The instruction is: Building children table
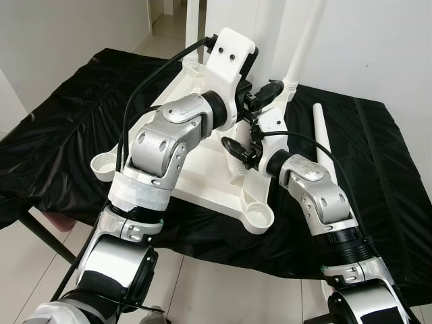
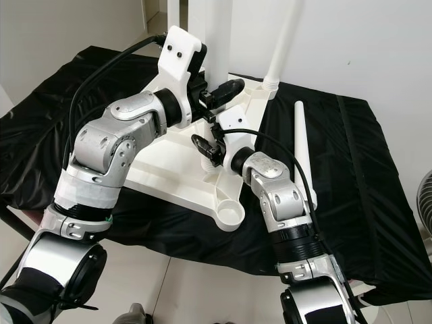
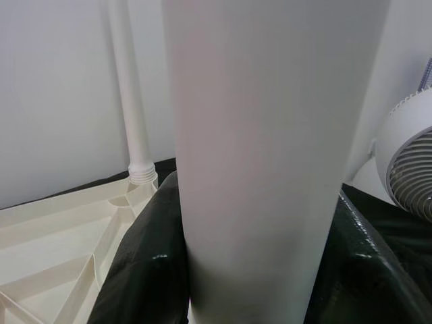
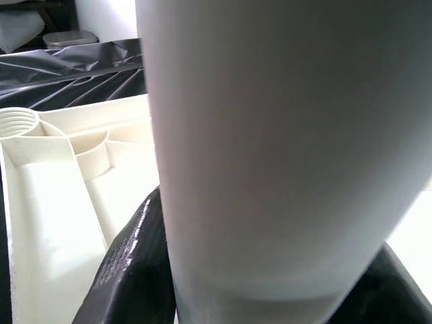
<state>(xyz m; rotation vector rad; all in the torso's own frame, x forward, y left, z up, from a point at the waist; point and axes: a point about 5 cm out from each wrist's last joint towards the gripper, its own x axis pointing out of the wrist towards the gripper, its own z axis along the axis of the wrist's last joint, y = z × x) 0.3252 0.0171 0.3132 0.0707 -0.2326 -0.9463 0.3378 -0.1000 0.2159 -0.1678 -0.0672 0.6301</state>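
The white tabletop (image 1: 202, 162) lies upside down on the black-draped table (image 1: 61, 135), its ribbed underside and threaded corner sockets facing up. Two legs (image 2: 283, 40) already stand upright in the far sockets, and a spare leg (image 2: 302, 145) lies loose on the cloth, just beside the tabletop's right edge. A fourth leg (image 2: 216, 40) stands upright near the middle of the tabletop, and both arms work on it. The left claw (image 2: 226, 88) is clamped around this leg higher up, its black fingers (image 3: 135, 270) hugging the tube on either side. The right claw (image 2: 206, 147) grips the same leg lower down, near its foot, with a finger (image 4: 128, 270) pressed against it.

The step in hand looks like seating this leg into its socket. Whether the thread has caught is hidden behind the claws. The next move probably calls for keeping the leg plumb, pressing down and turning it, one claw steadying while the other re-grips
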